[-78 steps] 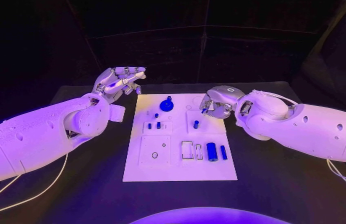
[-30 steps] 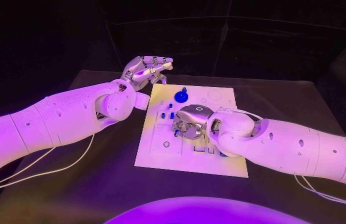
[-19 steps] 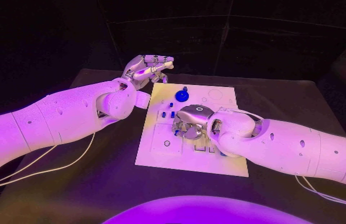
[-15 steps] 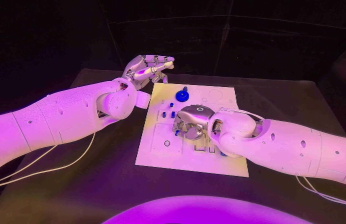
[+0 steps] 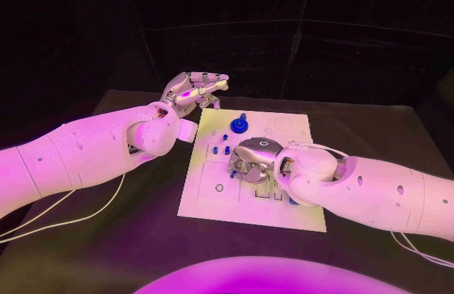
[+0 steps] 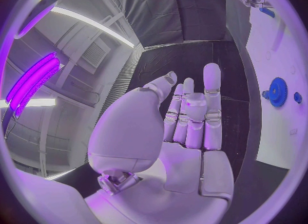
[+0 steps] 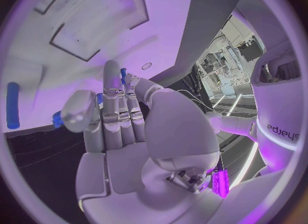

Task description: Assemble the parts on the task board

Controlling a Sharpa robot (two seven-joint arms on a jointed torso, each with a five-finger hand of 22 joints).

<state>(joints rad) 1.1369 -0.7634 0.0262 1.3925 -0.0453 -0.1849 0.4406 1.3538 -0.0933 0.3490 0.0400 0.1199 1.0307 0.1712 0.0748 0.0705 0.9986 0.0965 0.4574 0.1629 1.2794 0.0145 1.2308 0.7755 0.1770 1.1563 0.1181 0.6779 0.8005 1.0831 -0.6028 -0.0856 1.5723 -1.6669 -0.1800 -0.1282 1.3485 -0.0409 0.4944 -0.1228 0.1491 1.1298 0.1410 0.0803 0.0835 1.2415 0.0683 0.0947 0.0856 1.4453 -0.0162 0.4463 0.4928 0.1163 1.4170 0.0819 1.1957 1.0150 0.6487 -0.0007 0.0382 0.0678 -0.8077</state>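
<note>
The white task board (image 5: pixel 220 202) lies in the middle of the table. My right hand (image 5: pixel 254 163) hangs over its centre, fingers pointing down at it. In the right wrist view its thumb (image 7: pixel 77 112) and a finger pinch a small blue peg (image 7: pixel 57 117), which shows at the fingertips (image 5: pixel 233 173) in the head view. My left hand (image 5: pixel 194 90) is raised beyond the board's far left corner, partly open, fingers (image 6: pixel 192 111) bent, holding nothing. A blue gear (image 5: pixel 239 125) sits at the far end of the board, and small blue pegs (image 5: pixel 216 149) stand near it.
Another blue peg (image 7: pixel 13 106) lies on the board beside empty rectangular slots (image 7: pixel 83 41). My right forearm (image 5: pixel 369 192) covers the board's near right part, hiding most of a blue cylinder (image 5: pixel 294 202). Dark table surrounds the board.
The camera has shifted since the oldest frame. My right hand has come from the board's right edge to over its middle and has barely moved in the last second. The left hand stays raised.
</note>
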